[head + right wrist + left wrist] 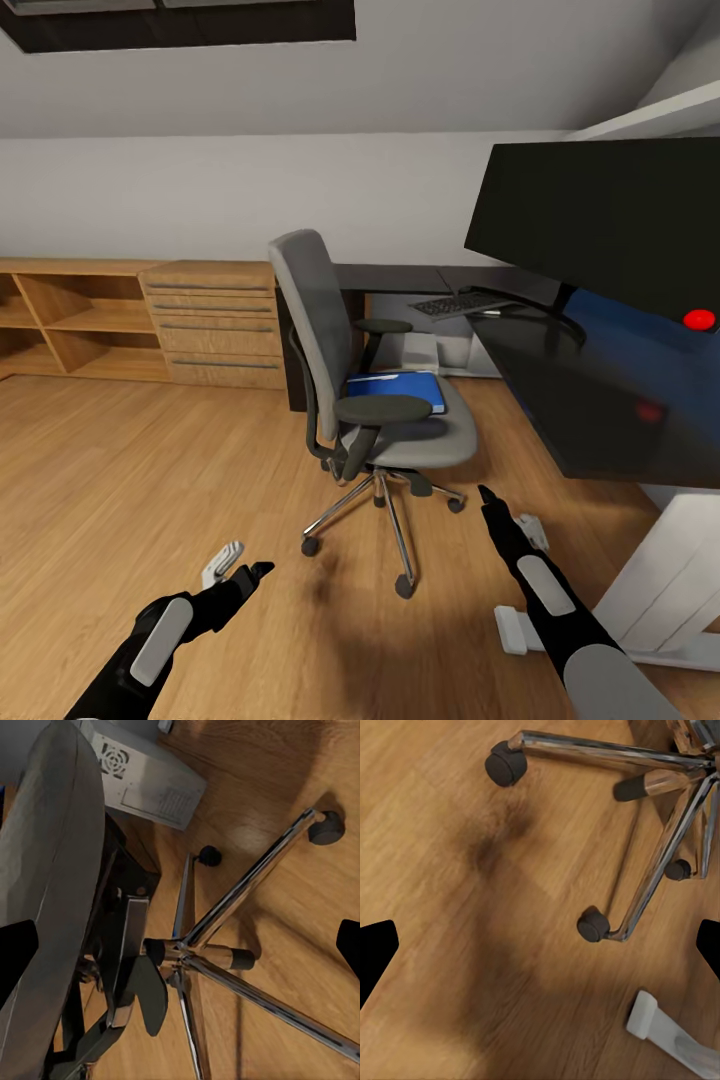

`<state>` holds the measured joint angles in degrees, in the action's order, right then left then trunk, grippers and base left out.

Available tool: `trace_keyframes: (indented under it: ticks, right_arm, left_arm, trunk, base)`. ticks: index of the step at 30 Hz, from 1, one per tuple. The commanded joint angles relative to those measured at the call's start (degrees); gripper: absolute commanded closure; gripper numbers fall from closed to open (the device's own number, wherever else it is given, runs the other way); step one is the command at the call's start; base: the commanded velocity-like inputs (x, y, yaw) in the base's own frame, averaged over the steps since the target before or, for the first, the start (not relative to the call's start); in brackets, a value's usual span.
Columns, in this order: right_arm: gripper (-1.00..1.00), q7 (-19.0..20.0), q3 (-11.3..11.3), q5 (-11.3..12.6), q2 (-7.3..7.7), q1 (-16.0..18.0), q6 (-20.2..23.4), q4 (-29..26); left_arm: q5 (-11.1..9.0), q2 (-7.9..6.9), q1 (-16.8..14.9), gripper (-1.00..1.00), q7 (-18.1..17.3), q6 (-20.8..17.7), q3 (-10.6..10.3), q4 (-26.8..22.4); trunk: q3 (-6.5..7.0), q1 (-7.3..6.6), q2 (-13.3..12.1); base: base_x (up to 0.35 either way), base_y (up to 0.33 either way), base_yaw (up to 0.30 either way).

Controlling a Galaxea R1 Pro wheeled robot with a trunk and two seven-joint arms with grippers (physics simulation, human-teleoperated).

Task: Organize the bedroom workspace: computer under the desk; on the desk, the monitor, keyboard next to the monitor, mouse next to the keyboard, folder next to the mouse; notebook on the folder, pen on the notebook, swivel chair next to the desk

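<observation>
The swivel chair (385,400) stands on the wood floor left of the black desk (560,410), its grey back turned toward the left. On its seat lies the blue folder (400,390). The big black monitor (600,230) with a red dot rests on the desk at the right, and the dark keyboard (455,303) lies further back beside it. Under the desk's far part sits the pale computer (425,350), seen too past the chair's base as the computer (146,780). My left gripper (240,568) (540,949) and right gripper (508,510) (180,952) hang open over the floor before the chair, holding nothing.
Light-wood drawer unit (210,320) and open shelf (70,320) line the back wall at left. A white desk leg (670,580) and its foot (515,630) stand close by my right arm. The chair's chrome star base (645,870) with castors spreads in front of both grippers.
</observation>
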<state>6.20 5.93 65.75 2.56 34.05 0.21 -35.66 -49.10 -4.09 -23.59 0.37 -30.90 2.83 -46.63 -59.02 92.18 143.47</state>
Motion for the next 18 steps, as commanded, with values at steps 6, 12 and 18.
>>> trace_keyframes:
  ticks: [6,12,18]
  right_arm:
    - [-1.00,0.55,0.13,0.63,0.18,0.11,-0.02,-1.04]
    - [-1.00,1.90,1.51,0.66,0.89,0.47,-0.01,-2.03]
    - [-1.00,2.81,4.12,0.67,1.31,0.64,0.19,-2.50]
  left_arm:
    - [-0.07,-0.33,0.30,-1.00,-1.92,-0.28,-0.23,-0.04]
    - [0.41,-0.43,0.90,-1.00,-4.60,0.18,-0.44,0.33]
    - [0.56,-0.48,1.13,-1.00,-5.47,0.81,-0.50,0.61]
  trunk:
    - [-0.05,-0.01,0.02]
    - [-0.05,-0.01,0.02]
    - [-0.05,-0.01,0.02]
  base:
    - [0.000,0.000,0.000]
    - [0.072,0.011,0.000]
    - [0.234,0.014,0.000]
